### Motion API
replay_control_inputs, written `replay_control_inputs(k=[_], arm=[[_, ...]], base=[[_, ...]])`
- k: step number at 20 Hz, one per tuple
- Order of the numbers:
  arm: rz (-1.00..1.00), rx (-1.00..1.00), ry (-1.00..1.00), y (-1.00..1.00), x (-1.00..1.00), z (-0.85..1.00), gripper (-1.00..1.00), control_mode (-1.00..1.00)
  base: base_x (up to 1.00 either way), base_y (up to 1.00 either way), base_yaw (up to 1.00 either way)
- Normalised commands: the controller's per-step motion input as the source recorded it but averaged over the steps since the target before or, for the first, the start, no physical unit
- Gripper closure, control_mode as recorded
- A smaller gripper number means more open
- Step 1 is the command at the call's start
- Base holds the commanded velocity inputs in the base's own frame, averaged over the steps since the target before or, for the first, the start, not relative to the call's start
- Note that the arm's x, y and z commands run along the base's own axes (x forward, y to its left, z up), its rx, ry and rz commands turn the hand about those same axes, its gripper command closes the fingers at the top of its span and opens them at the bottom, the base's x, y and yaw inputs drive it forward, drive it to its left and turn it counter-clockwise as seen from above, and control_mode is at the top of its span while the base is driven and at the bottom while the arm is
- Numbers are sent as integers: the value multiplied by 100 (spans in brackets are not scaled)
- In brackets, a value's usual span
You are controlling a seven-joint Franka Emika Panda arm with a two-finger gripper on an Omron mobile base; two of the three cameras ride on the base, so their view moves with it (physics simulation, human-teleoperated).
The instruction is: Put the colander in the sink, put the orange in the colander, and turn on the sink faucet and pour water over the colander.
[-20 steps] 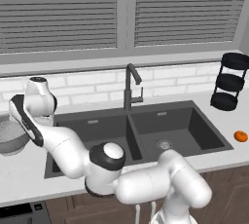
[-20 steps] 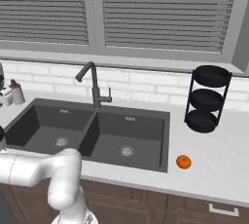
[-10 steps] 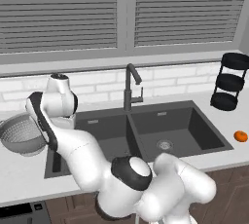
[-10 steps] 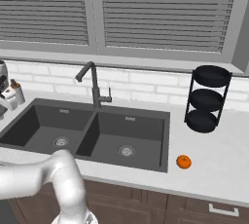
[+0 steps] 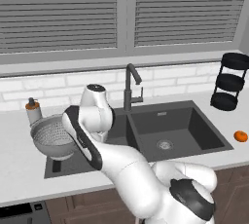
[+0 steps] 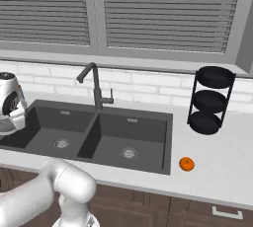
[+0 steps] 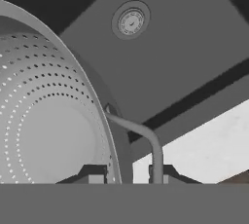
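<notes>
From the left base view, I am reaching my arm left over the sink (image 5: 185, 121), carrying the colander (image 5: 52, 140) above its left basin; my wrist is hiding my hand. The sink faucet (image 5: 131, 86) is standing behind the divider, and the orange (image 5: 240, 136) is lying on the surface at the far right.

From the right base view, the orange (image 6: 186, 164) is sitting right of the sink (image 6: 148, 137), well apart from my arm.

In the hand view, my hand (image 7: 127, 174) is pinching the colander (image 7: 48, 121) by its rim, its fingertips cut off below. No writing is showing.
</notes>
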Motion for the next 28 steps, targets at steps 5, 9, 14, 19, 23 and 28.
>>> replay_control_inputs(k=[5,9,14,19,23,28], arm=[[-68,0,1,-55,-23,0,100,-100],[-70,0,5,-45,-3,0,100,-100],[-56,0,17,-50,-18,0,100,-100],[-34,0,7,-29,-2,0,100,-100],[-12,0,0,-12,13,0,100,-100],[-6,0,7,-1,31,-2,100,-100]], base=[[0,0,0],[0,0,0],[0,0,0],[0,0,0],[0,0,0],[0,0,0]])
